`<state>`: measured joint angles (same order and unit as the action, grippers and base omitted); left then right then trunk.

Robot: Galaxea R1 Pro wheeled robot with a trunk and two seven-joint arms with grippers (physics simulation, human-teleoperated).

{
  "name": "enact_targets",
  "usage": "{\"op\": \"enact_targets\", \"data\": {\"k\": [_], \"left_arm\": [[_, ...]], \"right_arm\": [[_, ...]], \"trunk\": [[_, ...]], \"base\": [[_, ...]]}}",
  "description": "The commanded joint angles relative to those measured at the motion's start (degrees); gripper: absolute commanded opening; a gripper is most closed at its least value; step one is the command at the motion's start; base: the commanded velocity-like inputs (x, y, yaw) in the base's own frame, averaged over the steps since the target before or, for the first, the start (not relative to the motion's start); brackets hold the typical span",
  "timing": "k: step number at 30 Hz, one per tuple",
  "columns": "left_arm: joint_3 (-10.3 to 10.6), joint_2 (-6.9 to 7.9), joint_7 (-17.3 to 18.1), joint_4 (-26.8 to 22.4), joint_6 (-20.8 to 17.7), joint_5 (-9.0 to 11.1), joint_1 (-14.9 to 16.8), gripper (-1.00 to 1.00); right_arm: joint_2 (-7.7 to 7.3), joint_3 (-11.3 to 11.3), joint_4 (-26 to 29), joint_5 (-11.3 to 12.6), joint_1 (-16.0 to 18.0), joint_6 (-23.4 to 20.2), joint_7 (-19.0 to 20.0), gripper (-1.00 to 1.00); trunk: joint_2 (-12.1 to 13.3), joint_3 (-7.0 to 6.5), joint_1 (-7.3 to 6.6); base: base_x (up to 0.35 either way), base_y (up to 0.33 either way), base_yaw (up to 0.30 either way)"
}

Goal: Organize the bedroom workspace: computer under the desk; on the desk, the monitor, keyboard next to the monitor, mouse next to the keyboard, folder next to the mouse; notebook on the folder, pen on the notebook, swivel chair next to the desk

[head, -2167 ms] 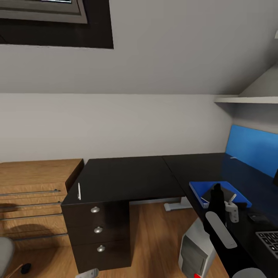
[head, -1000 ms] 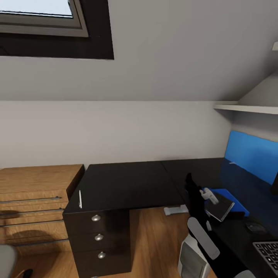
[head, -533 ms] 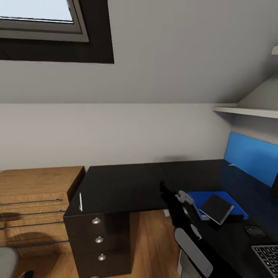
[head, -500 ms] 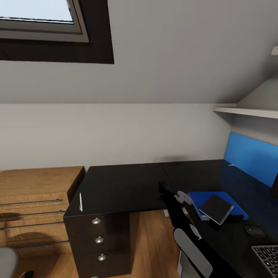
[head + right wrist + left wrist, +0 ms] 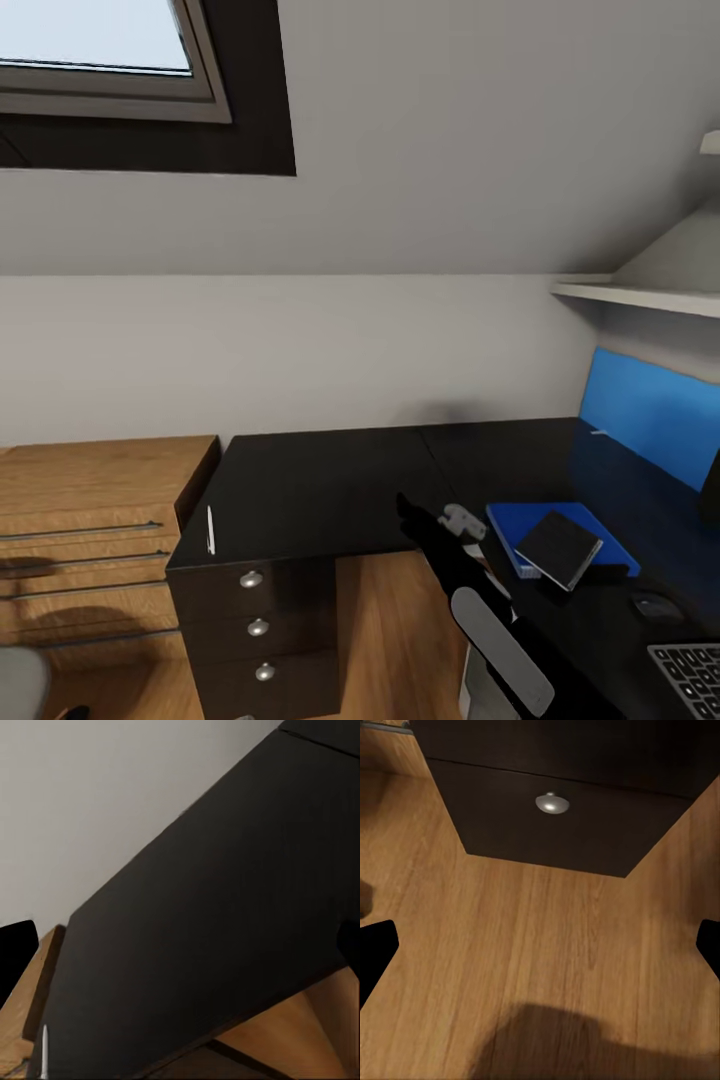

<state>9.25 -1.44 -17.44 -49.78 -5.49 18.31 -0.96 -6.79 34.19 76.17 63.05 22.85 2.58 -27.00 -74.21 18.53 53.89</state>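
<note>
A white pen (image 5: 209,528) lies near the left front edge of the black desk (image 5: 320,480); the right wrist view shows the pen (image 5: 43,1051) too. On the desk's right part a dark notebook (image 5: 558,548) rests on the blue folder (image 5: 530,520). Beside them are a mouse (image 5: 655,604) and a keyboard (image 5: 690,675). My right gripper (image 5: 405,507) hovers over the desk's inner corner, left of the folder. Its fingers stand wide apart and hold nothing in the right wrist view (image 5: 180,945). My left gripper (image 5: 540,952) is open above the wood floor.
A black drawer unit with round knobs (image 5: 251,578) stands under the desk's left end; one knob (image 5: 553,803) faces the left wrist camera. A wooden dresser (image 5: 90,500) is at the left. A blue wall panel (image 5: 650,410) and a shelf (image 5: 640,297) sit at the right.
My right gripper let go of the notebook, which now lies on the folder, and swung left over the desk. The head view has tilted upward.
</note>
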Motion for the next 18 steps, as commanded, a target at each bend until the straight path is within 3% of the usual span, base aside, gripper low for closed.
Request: {"op": "enact_targets", "data": {"k": [1,2,3,6,12,13,18], "left_arm": [[0.2,0.03,-0.4,-0.2,-0.3,0.4,0.0,1.0],[0.2,0.03,-0.4,-0.2,-0.2,0.4,0.0,1.0],[0.1,0.07,-0.4,-0.1,-0.3,0.4,0.0,1.0],[0.0,0.13,-0.5,-0.1,-0.3,0.5,0.0,1.0],[-0.2,0.22,-0.5,-0.2,-0.2,0.5,0.0,1.0],[-1.0,0.26,-0.5,-0.2,-0.2,0.6,0.0,1.0],[-2.9,0.29,-0.5,-0.4,-0.2,0.6,0.0,1.0]], "right_arm": [[-0.05,0.1,0.1,0.3,0.1,-1.3,-0.5,1.0],[-0.02,0.1,0.2,-0.1,0.1,-4.3,-0.8,1.0],[0.06,0.0,0.3,-0.5,0.1,-11.0,-1.1,1.0],[0.06,-0.1,0.4,-0.5,0.1,-14.4,-1.3,1.0],[-0.02,-1.3,0.5,0.0,0.1,-16.7,-1.3,1.0],[-0.11,-2.2,1.4,0.5,0.1,-17.3,-1.3,1.0],[-0.35,-2.6,6.4,0.9,-0.1,-19.1,-1.3,1.0]], "trunk": [[0.4,-0.13,-0.22],[0.8,-0.31,-0.44],[1.2,-0.48,-0.66],[2.4,-1.02,-1.32],[4.8,-2.1,-2.64],[5.2,-2.28,-2.86],[7.2,-3.18,-3.96]], "base": [[0.0,0.0,0.0],[0.0,0.0,0.0],[0.0,0.0,0.0],[0.0,0.0,0.0],[0.0,0.0,0.0],[0.0,0.0,0.0],[0.0,0.0,0.0]]}}
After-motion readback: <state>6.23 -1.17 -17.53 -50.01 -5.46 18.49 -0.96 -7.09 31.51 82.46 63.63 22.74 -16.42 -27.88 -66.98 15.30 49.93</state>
